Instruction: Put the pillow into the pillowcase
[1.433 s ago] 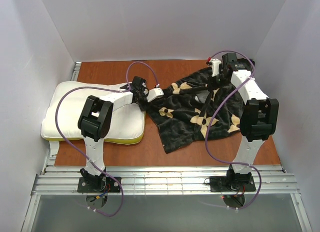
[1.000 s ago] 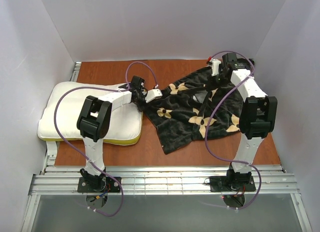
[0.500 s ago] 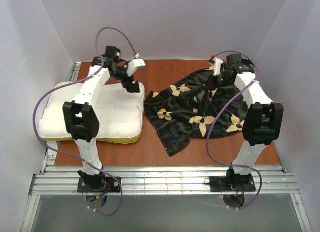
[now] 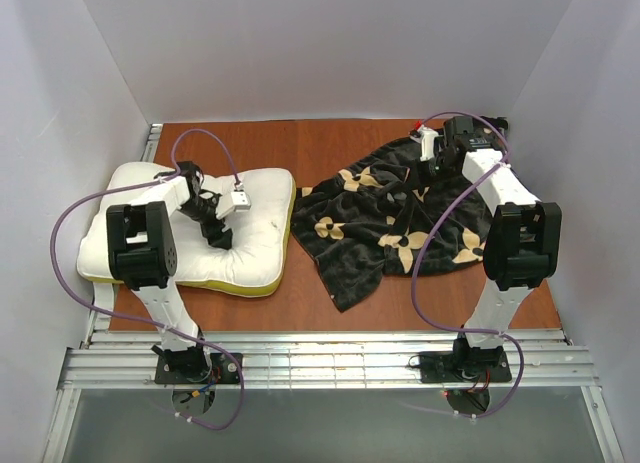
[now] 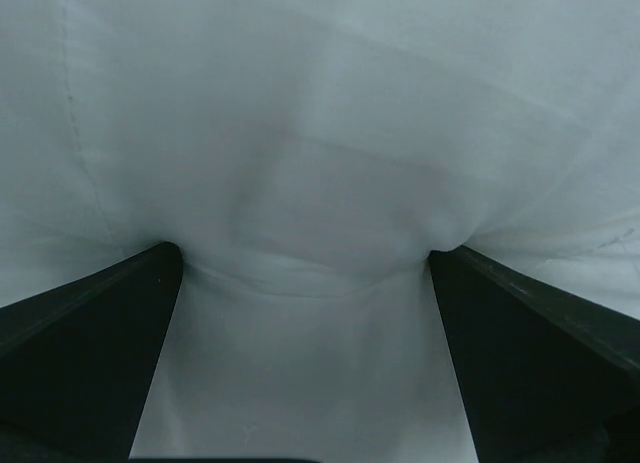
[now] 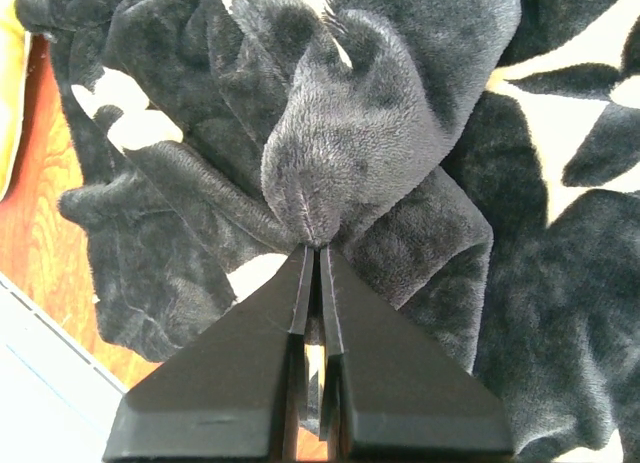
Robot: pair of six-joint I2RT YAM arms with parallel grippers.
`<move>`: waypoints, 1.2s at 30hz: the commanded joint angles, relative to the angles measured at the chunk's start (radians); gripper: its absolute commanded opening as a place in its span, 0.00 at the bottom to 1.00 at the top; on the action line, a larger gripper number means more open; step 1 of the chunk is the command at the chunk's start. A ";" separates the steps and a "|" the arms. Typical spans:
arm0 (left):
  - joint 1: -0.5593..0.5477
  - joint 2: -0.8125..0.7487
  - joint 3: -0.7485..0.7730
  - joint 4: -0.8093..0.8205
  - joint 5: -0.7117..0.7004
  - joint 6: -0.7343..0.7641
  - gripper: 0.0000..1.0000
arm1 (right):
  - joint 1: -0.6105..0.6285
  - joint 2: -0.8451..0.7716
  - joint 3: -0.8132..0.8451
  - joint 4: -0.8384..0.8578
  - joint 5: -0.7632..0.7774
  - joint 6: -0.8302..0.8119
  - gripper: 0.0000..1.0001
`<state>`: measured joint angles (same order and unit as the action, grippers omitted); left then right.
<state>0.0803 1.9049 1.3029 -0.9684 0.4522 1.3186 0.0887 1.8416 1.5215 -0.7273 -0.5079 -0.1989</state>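
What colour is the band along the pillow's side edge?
Yellow; the band on the white pillow shows best in the top external view.

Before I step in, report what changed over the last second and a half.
The left end effector let go of the pillowcase at its left edge, swung across to the pillow and now presses into it, open. The right end effector stayed shut on the pillowcase's far fold, and the pillow stayed roughly in place.
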 commanded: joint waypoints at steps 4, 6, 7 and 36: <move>-0.066 0.065 -0.205 0.261 -0.135 0.002 0.30 | 0.006 -0.022 -0.027 0.016 0.014 -0.023 0.01; -0.066 0.043 -0.189 0.238 -0.090 -0.042 0.00 | 0.006 -0.027 -0.035 0.014 0.011 -0.027 0.01; -0.066 0.022 -0.174 0.215 -0.058 -0.045 0.00 | 0.008 -0.033 -0.043 0.016 0.008 -0.028 0.01; -0.511 -0.360 0.021 0.025 0.263 -0.303 0.00 | 0.008 -0.127 0.022 0.035 -0.113 -0.004 0.01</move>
<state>-0.3740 1.5532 1.2949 -1.0485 0.6689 1.1030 0.0929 1.7653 1.4982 -0.7059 -0.5785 -0.2096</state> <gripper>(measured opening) 0.029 0.019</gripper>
